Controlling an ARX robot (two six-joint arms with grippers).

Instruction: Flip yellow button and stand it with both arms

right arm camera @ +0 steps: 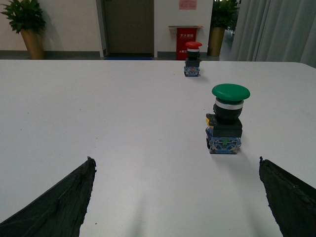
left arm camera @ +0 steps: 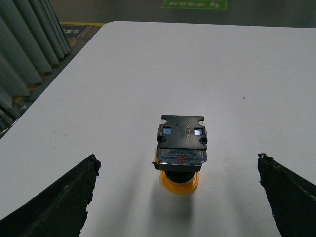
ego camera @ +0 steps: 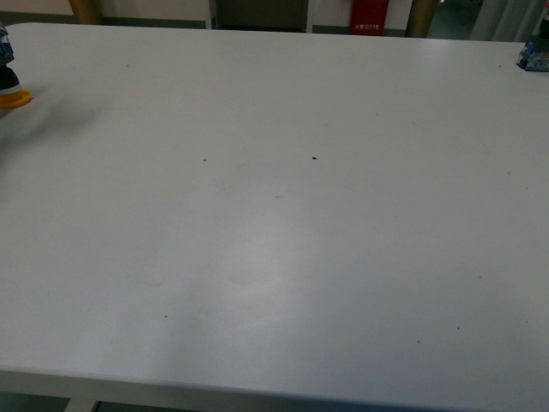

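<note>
Both my left pincer (left arm camera: 177, 158) and right pincer (right arm camera: 176, 160) gape released. Only the left wrist view shows the yellow button (left arm camera: 181, 140) whole, mid-frame, cap down.

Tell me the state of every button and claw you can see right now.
Yellow button: standing on its cap, terminal block up, not gripped.
Green button: upright, cap up.
Red button: upright, cap up, farther back than the green one.
Left claw: open, holding nothing, lined up with the yellow button.
Right claw: open, holding nothing.
</note>
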